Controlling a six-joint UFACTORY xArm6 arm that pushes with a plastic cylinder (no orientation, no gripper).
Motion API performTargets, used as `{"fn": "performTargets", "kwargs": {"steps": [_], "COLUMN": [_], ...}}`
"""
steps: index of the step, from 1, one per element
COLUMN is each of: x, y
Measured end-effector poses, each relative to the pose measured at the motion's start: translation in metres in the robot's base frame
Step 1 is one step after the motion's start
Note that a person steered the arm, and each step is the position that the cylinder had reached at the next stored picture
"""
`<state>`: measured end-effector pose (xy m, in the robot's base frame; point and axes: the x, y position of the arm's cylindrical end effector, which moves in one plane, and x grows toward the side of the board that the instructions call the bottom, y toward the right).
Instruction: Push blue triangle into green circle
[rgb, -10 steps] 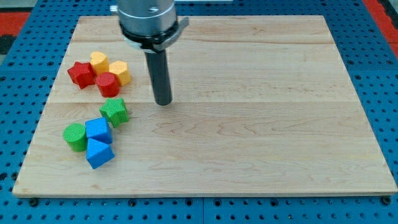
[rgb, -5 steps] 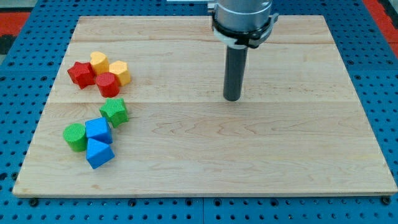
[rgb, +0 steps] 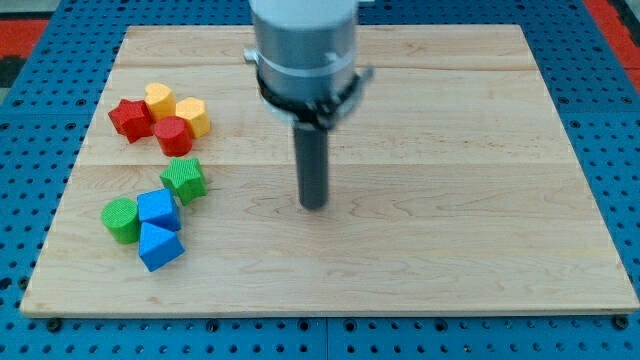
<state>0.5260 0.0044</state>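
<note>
In the camera view, a wooden board (rgb: 420, 250) is seen lying on a blue table with holes (rgb: 20, 200). My tip (rgb: 314, 205) is set down on bare wood near the middle of the board, well apart from all the blocks, which sit toward the view's left. No hand or claw is carried by the rod, so nothing is held or gripped by it.

The blue triangle (rgb: 160, 246) is found near the view's bottom left. It is touching the blue cube (rgb: 158, 209) just above it. The green circle (rgb: 121, 220) is placed just to the view's left of the 2 blue blocks, touching or almost touching them; which cannot be told. A green star (rgb: 184, 179) is seen just above and to the right of the blue cube.

Higher up, 4 more blocks are bunched together: a red star (rgb: 130, 119), a red round block (rgb: 173, 135), a yellow heart (rgb: 159, 100) and a yellow block (rgb: 192, 117).
</note>
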Motion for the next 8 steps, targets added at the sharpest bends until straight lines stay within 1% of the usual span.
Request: {"fn": "performTargets", "kwargs": {"steps": [1,2,3,4,5,7,8], "x": [0.093,0.093,0.093,0.092,0.09,0.083,0.083], "y": [-0.005,-0.009,-0.05,-0.138,-0.175,-0.175,-0.188]}}
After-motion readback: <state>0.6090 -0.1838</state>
